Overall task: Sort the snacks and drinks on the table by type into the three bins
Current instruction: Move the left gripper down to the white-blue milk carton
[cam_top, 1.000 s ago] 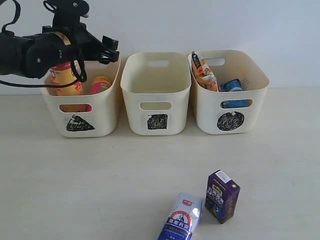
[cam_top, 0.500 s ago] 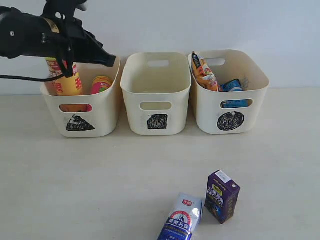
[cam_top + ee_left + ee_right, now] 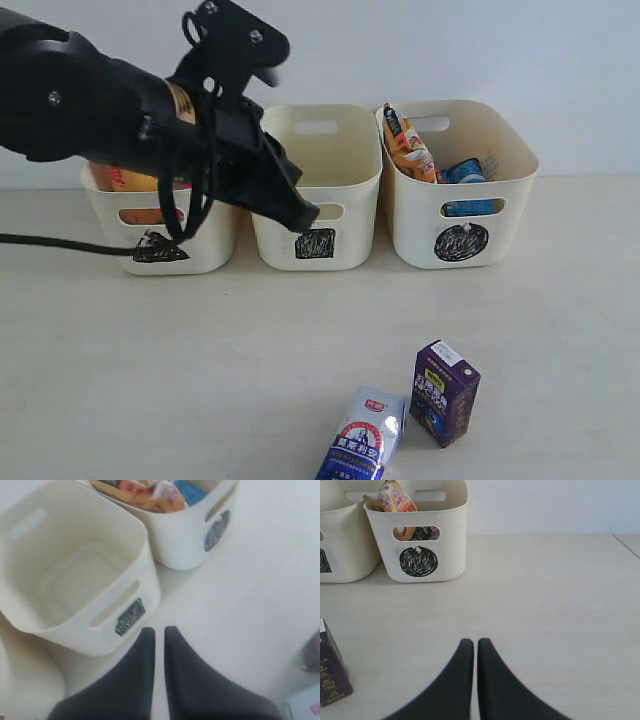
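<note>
The dark purple carton (image 3: 444, 391) stands on the table (image 3: 150, 380) at the front, and the white-and-blue carton (image 3: 364, 435) lies beside it. My left gripper (image 3: 303, 214) hangs shut and empty before the empty square bin (image 3: 315, 160); the wrist view shows this gripper (image 3: 159, 630) above the square bin's front wall (image 3: 145, 560). The arm covers most of the triangle bin (image 3: 160, 240), where a strip of the yellow tube (image 3: 120, 180) shows; the pink tube is hidden. Orange and blue packets (image 3: 410, 150) fill the circle bin (image 3: 460, 240). My right gripper (image 3: 470, 641) is shut over bare table.
In the right wrist view the circle bin (image 3: 420, 535) stands far ahead and the purple carton (image 3: 331, 675) sits at the frame's edge. The left wrist view catches the circle bin (image 3: 190, 535) and both cartons' edges (image 3: 312, 652). A pale wall backs the bins.
My left arm has swung from above the triangle bin rightward and down, and its gripper now hangs in front of the square bin. The cartons have not moved.
</note>
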`<state>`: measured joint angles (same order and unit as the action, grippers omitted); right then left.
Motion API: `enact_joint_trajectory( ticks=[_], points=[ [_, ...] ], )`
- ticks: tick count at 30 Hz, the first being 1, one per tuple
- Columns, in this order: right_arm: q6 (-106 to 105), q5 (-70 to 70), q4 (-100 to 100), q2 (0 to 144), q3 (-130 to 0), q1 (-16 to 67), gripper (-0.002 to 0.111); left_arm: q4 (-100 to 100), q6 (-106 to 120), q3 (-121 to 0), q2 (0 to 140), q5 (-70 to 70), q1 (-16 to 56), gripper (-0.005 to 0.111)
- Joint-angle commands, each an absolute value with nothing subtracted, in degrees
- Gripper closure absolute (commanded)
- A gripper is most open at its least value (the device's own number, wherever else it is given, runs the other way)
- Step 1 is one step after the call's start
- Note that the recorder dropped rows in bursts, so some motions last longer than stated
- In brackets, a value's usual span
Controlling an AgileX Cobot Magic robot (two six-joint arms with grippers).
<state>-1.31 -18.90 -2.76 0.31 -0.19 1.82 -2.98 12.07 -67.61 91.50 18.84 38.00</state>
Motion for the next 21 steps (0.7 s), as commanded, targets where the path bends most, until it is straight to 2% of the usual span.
enact_joint_trajectory(
  ticks=[1,15,18,21],
  points=[
    [-1.42,-18.49,-2.77,0.0,0.0,1.73,0.108,-0.66,12.37,-67.35,91.16,25.73,42.09,0.103],
    [-1.42,-18.49,-2.77,0.0,0.0,1.73,0.108,7.12,11.0,-67.35,91.72,36.49,50.56,0.102],
    [-1.42,-18.49,-2.77,0.0,0.0,1.73,0.108,7.12,10.13,-67.35,93.34,36.88,51.76,0.087],
    [-1.42,-18.49,-2.77,0.0,0.0,1.73,0.108,7.12,9.98,-67.35,95.74,37.33,52.7,0.057]
  ],
)
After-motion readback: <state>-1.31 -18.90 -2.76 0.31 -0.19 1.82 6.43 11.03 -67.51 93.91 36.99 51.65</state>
